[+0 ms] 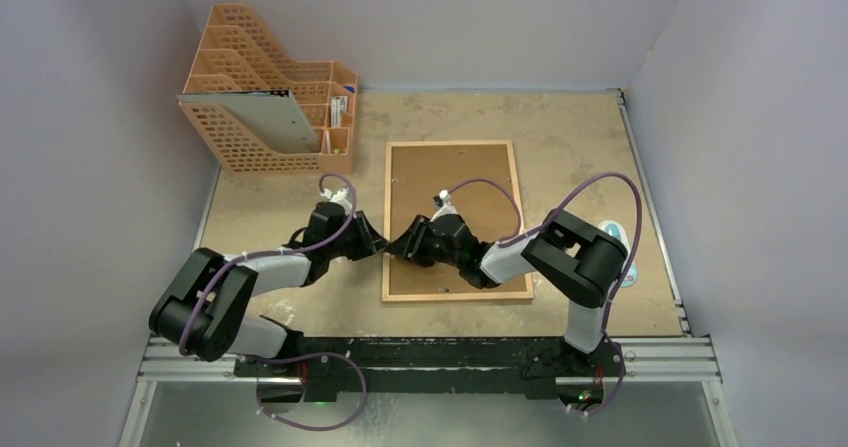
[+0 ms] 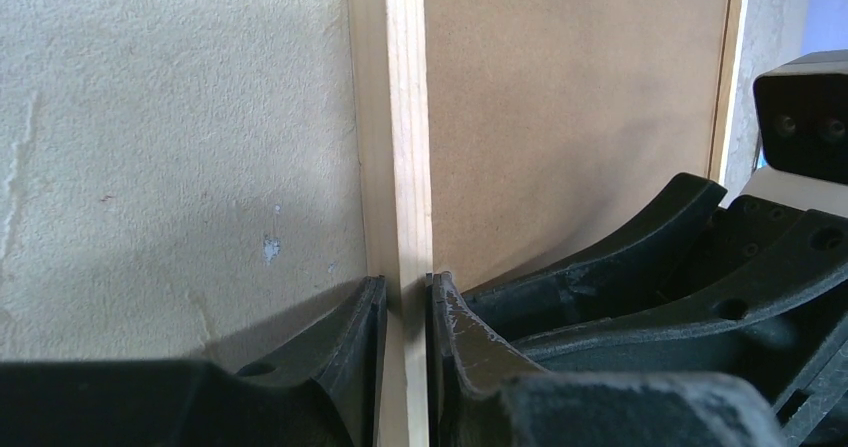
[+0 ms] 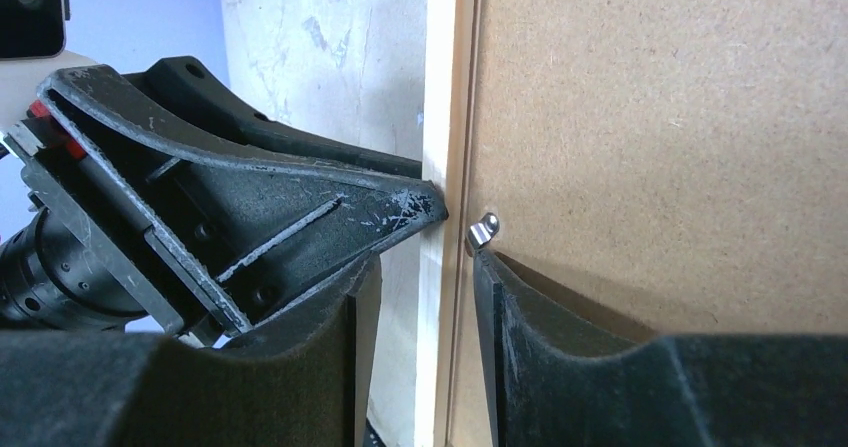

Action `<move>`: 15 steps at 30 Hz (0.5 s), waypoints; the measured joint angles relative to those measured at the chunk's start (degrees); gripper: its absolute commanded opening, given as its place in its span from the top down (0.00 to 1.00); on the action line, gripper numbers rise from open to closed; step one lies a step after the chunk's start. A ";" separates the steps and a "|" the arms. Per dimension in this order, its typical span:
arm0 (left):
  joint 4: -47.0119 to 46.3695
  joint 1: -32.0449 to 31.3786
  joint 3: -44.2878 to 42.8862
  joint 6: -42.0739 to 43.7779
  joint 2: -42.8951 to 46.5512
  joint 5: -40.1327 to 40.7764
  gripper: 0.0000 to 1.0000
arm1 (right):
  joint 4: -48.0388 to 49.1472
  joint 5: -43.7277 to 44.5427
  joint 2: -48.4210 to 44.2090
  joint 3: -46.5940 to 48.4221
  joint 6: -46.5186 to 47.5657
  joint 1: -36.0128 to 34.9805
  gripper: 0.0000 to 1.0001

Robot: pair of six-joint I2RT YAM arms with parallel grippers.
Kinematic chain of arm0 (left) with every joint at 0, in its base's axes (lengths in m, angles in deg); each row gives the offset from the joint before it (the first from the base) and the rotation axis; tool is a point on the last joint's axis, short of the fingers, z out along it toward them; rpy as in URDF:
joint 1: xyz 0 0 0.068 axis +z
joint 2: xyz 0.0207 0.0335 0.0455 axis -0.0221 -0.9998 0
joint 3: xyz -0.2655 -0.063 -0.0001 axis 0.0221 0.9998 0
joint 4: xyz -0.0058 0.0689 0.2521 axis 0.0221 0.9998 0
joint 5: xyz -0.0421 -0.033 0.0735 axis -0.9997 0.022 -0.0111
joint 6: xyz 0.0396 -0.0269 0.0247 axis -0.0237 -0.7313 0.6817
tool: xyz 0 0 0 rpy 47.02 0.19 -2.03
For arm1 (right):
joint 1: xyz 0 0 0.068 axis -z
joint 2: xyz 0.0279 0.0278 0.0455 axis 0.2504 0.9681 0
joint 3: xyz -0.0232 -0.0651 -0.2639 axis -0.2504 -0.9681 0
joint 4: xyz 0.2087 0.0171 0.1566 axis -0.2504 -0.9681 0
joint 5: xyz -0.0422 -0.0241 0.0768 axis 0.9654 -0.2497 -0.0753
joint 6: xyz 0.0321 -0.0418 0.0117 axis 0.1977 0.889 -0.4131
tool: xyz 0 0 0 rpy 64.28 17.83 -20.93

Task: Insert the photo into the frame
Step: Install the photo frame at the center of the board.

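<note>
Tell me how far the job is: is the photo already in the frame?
Looks done: the backing panel sits inside the frame, lying face down. The photo is not visible, so I cannot confirm it is underneath. In hand: the left pincer clamps a side rail of the frame; the right pincer stands open astride it, beside a metal tab. Left: probably securing the tabs.

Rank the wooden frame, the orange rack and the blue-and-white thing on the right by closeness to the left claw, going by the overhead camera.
1. The frame: nearest, in the middle; the left gripper is closed on its left edge.
2. The orange file rack: farther off, in the far-left corner.
3. The blue-and-white item: farthest, over on the right-hand side.
</note>
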 measured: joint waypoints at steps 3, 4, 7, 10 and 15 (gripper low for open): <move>0.00 0.13 0.00 -0.39 -0.09 -0.11 1.00 | 1.92 0.26 0.85 -0.11 0.15 -0.13 0.57; 0.00 0.28 0.00 -0.52 -0.13 -0.24 1.00 | 2.56 0.26 1.07 -0.22 0.24 -0.15 0.57; -0.15 0.44 0.00 -0.83 -0.35 -0.52 1.00 | 4.37 0.22 1.53 -0.68 0.39 -0.17 0.57; -0.52 0.70 0.00 -1.05 -0.70 -1.07 1.00 | 7.39 0.15 2.36 -1.49 0.55 -0.22 0.57; -2.03 0.81 0.09 -1.62 -1.60 -1.66 1.00 | 12.24 0.28 3.56 -2.93 0.59 -0.31 0.58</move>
